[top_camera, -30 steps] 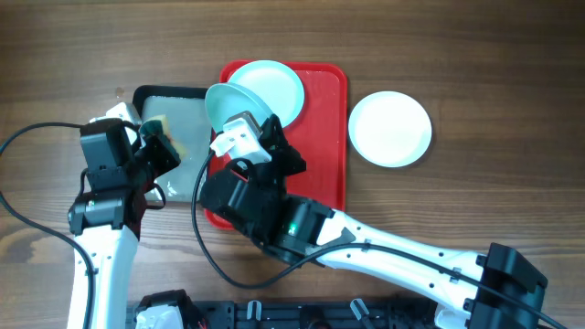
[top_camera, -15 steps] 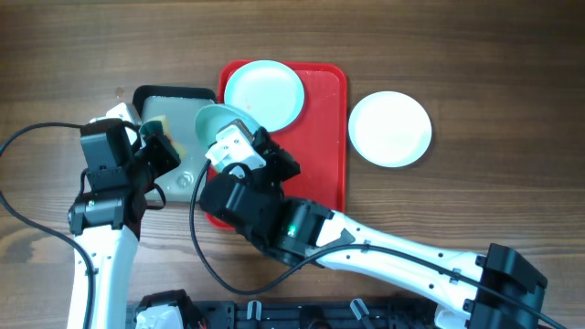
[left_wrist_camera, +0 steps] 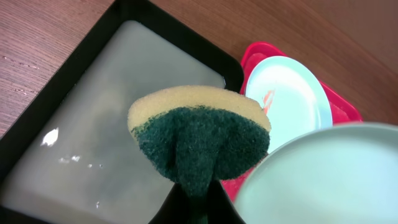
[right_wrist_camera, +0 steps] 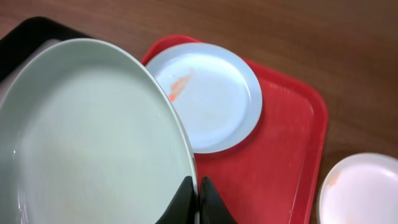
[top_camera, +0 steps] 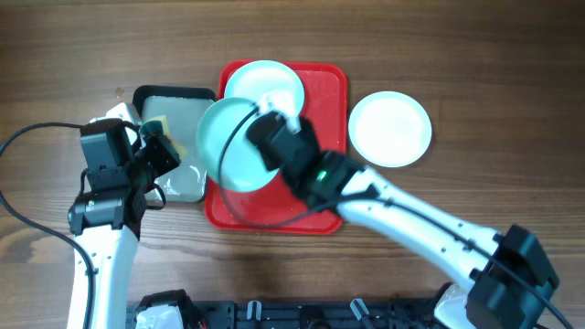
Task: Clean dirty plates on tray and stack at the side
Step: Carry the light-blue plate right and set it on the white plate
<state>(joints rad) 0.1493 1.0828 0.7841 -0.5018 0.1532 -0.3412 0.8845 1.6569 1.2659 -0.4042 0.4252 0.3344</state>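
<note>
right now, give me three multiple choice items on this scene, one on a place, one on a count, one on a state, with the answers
1. Where does the plate outside the tray lie?
A) on the table, right of the tray
B) left of the tray
C) stacked on another plate

2. How many plates show?
A) two
B) three
C) four

3. The left pincer is:
A) open and empty
B) shut on a plate
C) shut on the sponge

Answers:
1 A: it sits alone on bare wood to the right of the tray.
2 B: that one, the tray plate and the held plate, gripped at its rim by the right pincer.
3 C: the left wrist view shows the sponge clamped between the fingers.
</note>
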